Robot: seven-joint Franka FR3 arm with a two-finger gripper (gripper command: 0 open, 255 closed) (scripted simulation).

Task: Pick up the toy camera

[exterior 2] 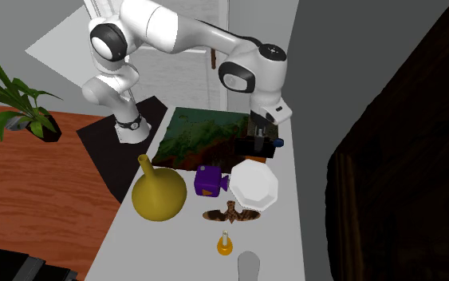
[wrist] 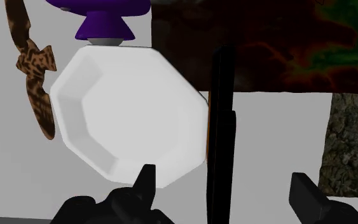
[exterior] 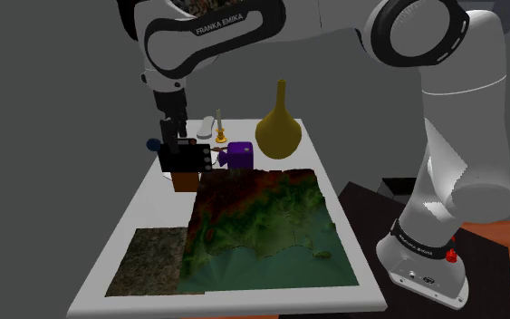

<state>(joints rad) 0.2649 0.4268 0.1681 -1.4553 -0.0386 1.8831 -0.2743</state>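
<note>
Black against the white table (exterior: pixel 158 217), the gripper (wrist: pixel 222 175) hangs at the shoulder view's left, its two fingers spread apart and clasping nothing. A thin black strip (wrist: pixel 220 114) stands upright between them, and I cannot tell what it is. Under the hand lies a white eight-sided dish (wrist: pixel 126 114), which is not the thing wanted. Just to the right sits the toy camera (exterior: pixel 239 154), a small purple box whose lens points at the dish and comes close to its rim. Right again, near the camera, stands a mustard-yellow vase (exterior: pixel 280 131) with a long neck. As I judge it, closing here would catch the dish or the strip instead. A low sideways slide could shove the dish into the camera, or nudge the camera against the vase and topple it.
</note>
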